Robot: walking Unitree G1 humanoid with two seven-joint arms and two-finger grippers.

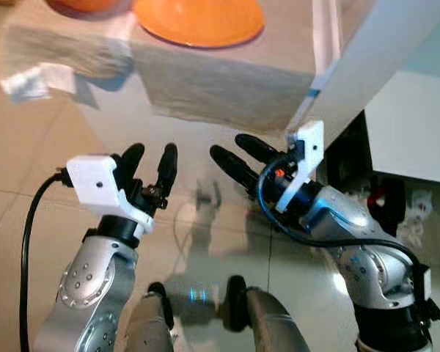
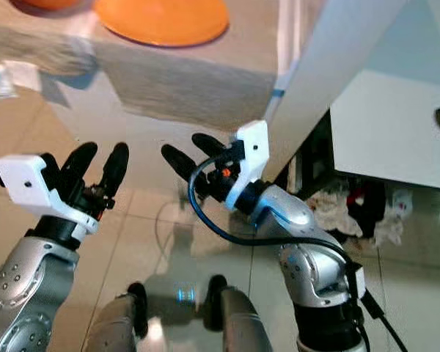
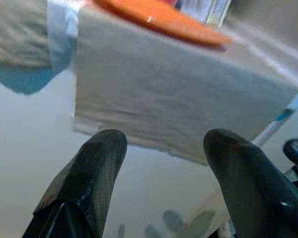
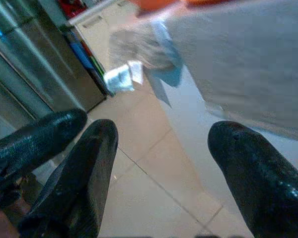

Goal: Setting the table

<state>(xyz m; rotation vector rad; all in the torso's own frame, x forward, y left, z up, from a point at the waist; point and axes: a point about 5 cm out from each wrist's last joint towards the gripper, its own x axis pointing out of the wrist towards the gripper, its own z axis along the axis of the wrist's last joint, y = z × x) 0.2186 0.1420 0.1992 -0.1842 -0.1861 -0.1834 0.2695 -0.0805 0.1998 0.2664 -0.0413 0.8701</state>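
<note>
Two grippers are up in front, both with fingers spread apart and holding nothing: left gripper (image 1: pixel 150 170) and right gripper (image 1: pixel 236 155) sit side by side over the tile floor (image 1: pixel 29 147). Just beyond their fingertips hangs one grey tablecloth (image 1: pixel 220 84). Farther on, two orange plates: one plate (image 1: pixel 198 20) full on, a second plate (image 1: pixel 84 5) at the edge.
</note>
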